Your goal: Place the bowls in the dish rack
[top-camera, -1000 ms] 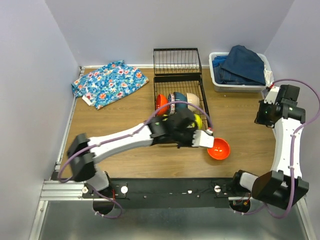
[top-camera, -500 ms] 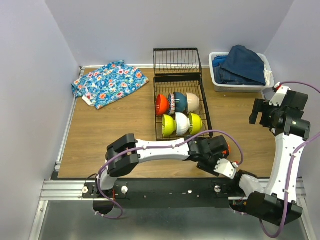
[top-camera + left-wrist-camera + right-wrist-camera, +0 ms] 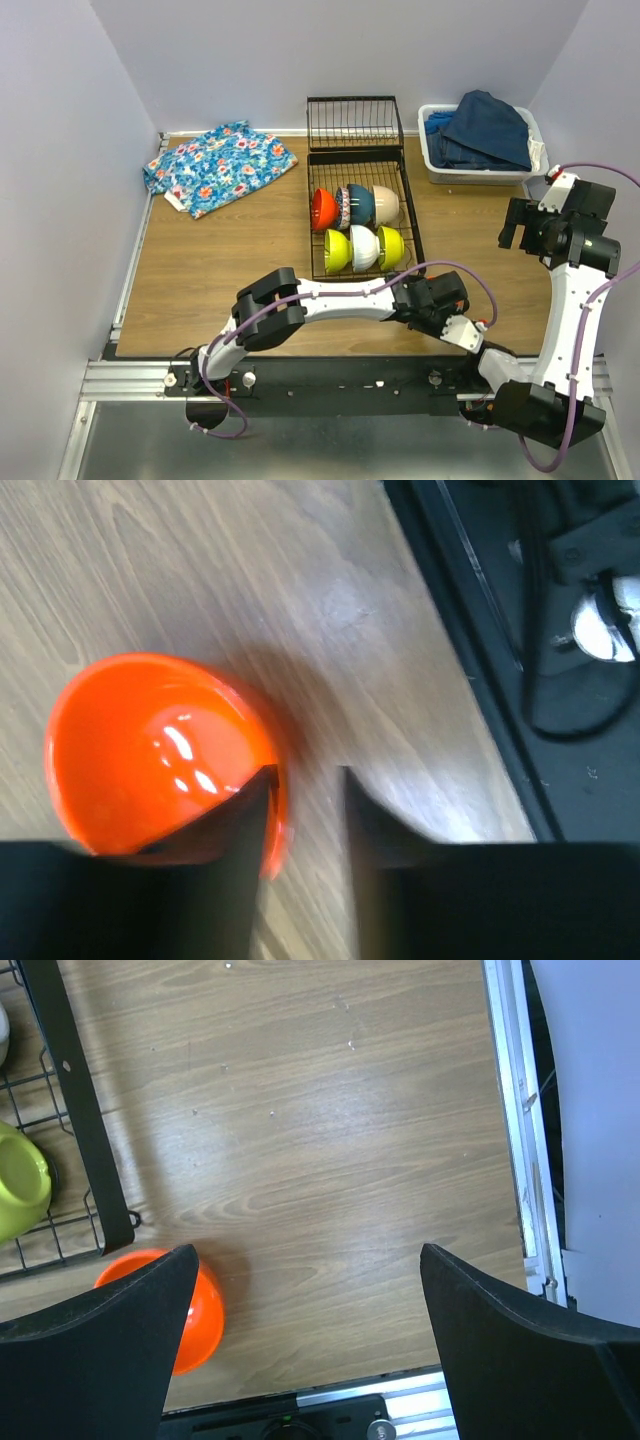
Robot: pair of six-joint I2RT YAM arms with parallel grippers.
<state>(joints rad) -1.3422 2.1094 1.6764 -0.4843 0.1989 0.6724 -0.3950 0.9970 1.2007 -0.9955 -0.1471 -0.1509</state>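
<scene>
Left arm (image 3: pixel 340 298) has swung back near; its jaws stand nearly shut astride the rim of the last orange bowl (image 3: pixel 150 750) on the bench (image 3: pixel 250 580). Seven bowls (image 3: pixel 362 248) sit in the dish rack (image 3: pixel 410 215); right jaws gape empty.

Floral cloth (image 3: pixel 220 165) is lying crumpled at the far-left corner of the table (image 3: pixel 230 270), up near the back wall. White bin (image 3: pixel 470 175) is sitting at the far right. Blue clothes (image 3: pixel 485 128) are piling up above its rim. Grey walls (image 3: pixel 60 150) are closing the table in on three sides. Metal rail (image 3: pixel 120 381) is running along the near edge. Both wrist views are showing the same light wood grain.
</scene>
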